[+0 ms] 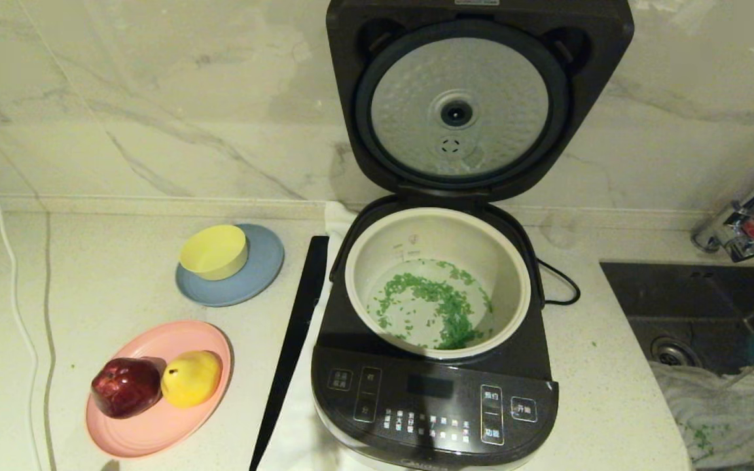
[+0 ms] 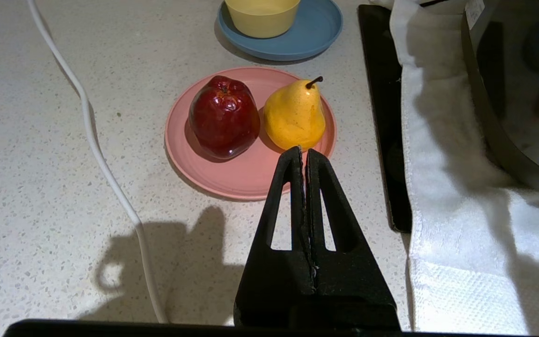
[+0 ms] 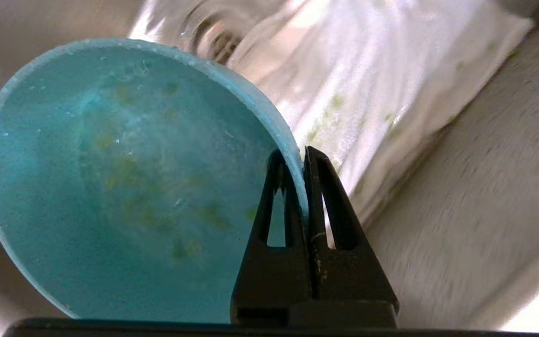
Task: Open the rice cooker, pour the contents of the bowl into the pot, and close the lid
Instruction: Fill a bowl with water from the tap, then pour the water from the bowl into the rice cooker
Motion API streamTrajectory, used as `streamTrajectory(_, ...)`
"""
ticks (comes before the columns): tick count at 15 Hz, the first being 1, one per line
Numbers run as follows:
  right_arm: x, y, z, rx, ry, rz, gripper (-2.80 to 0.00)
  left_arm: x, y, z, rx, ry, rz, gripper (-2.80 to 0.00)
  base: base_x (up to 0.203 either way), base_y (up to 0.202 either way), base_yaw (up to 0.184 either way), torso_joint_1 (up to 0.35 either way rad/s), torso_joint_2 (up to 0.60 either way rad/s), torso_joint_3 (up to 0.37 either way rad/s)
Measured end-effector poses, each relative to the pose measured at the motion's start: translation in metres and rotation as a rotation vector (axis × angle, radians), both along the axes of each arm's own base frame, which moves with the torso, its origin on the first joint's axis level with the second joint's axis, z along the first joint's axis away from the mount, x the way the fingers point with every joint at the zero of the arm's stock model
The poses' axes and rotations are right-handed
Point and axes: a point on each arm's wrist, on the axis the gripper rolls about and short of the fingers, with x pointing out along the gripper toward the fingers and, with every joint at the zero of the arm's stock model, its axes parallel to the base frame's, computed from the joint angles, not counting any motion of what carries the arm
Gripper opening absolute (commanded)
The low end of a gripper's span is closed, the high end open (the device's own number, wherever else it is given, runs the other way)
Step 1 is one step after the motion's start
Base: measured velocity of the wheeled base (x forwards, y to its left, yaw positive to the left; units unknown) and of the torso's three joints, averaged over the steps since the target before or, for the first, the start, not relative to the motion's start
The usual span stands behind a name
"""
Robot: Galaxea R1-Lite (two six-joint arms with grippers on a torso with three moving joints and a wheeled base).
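Over the sink, one bowl, many green specks.

You see the rice cooker, dark grey, with its lid raised upright, silver underside facing you; the cream pot holds scattered chopped green; the teal bowl hangs tilted over the sink.

Pretty clearly a home kitchen: speckled white countertop with a marble-look backsplash, plus a steel sink and chrome faucet off to one side. A rice cooker sits on the counter, and a pink plate with an apple and a pear lies just past the left jaws.
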Motion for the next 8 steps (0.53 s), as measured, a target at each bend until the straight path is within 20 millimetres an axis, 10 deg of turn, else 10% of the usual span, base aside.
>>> streamTrajectory(8, -0.026, 0.176, 0.114, -0.089, -0.027, 0.512, -2.8, 0.0, 0.0, 0.0, 0.0, 0.0, 0.0, -2.8, 0.0, 0.0, 0.0, 0.0, 0.0, 0.0)
